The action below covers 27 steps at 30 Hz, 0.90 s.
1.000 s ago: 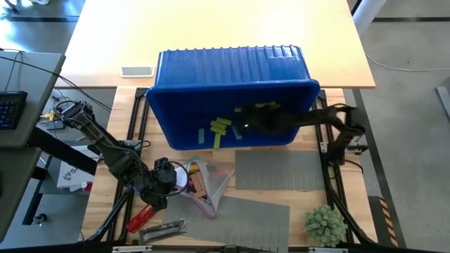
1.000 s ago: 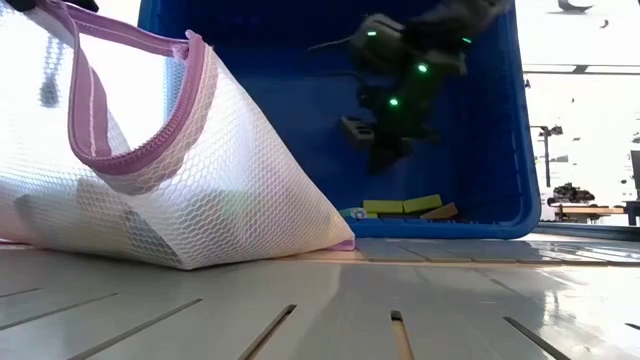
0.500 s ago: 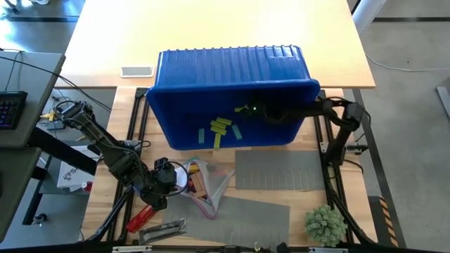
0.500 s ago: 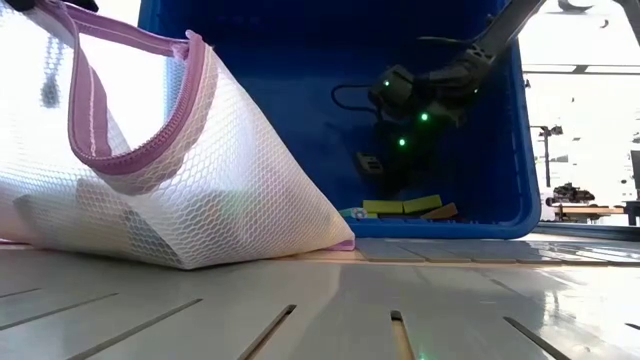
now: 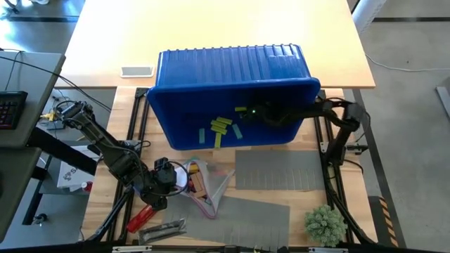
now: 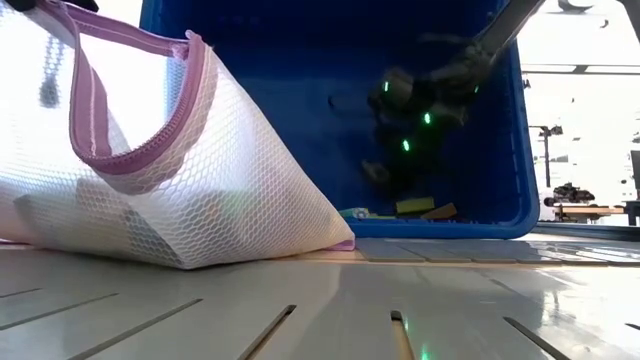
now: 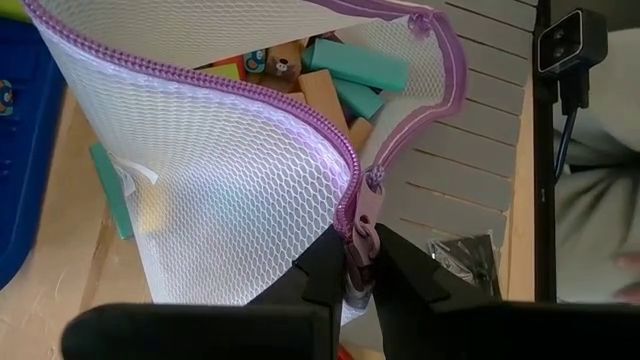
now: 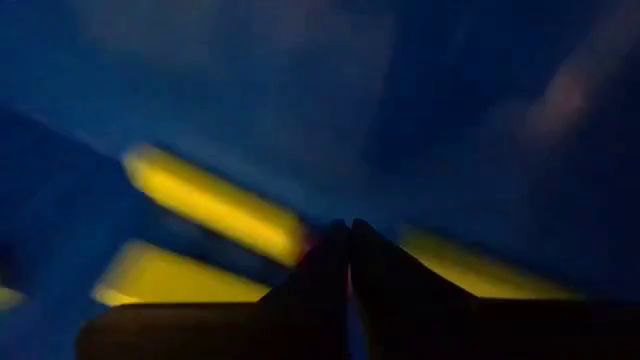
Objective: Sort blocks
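Wooden desk [image 5: 211, 42]: blue bin [image 5: 232, 74] holds lime blocks [image 5: 221, 127], light, rigid, smooth; pinch across narrow sides. Right gripper [image 5: 247, 114] clenched empty; left gripper [image 7: 362, 262] grasping mesh bag [image 7: 230, 190] zipper.

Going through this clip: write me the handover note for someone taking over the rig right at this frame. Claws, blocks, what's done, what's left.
Left claw: shut on the purple zipper edge of the mesh bag, holding the bag open at the table's front left.
Right claw: shut, empty as far as can be seen, reaching into the tipped blue bin just above the yellow-green blocks.
Blocks: a loose cluster of yellow-green and teal ones lies in the bin; teal blocks and tan ones are already in the bag.
Done: part of the blocks bagged.
Left: the bin's cluster; none is gripped now.
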Each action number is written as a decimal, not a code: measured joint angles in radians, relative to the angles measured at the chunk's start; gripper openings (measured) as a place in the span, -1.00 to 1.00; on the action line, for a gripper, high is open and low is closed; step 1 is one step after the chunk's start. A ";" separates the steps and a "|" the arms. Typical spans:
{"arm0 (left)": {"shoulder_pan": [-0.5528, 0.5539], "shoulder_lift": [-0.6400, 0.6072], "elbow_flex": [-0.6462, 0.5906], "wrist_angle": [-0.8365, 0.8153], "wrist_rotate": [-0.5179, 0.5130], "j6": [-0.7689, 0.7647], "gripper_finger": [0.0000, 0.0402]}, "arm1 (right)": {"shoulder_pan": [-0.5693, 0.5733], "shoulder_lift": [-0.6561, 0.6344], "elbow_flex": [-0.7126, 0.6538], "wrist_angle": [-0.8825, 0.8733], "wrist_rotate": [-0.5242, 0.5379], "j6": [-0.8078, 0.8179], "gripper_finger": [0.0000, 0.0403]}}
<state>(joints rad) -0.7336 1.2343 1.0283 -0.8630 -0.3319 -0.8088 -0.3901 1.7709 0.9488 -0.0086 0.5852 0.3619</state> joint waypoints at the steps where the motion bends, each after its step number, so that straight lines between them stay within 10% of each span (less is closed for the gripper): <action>1: 0.000 0.000 0.000 0.000 0.000 0.000 -0.88 | -0.006 0.019 -0.003 -0.018 0.001 0.006 -1.00; 8: 0.000 0.000 0.000 -0.001 0.002 0.000 -0.88 | -0.019 0.078 0.001 -0.041 -0.201 0.062 -1.00; 19: 0.000 0.000 0.000 0.000 0.010 0.000 -0.88 | -0.036 0.100 -0.003 0.059 -0.120 -0.047 -1.00; 27: 0.000 0.000 0.000 0.000 0.011 0.000 -0.88 | -0.023 0.109 -0.002 0.008 -0.304 0.014 -1.00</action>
<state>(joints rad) -0.7334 1.2343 1.0279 -0.8631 -0.3209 -0.8089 -0.4126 1.8799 0.9465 -0.0009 0.2808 0.3756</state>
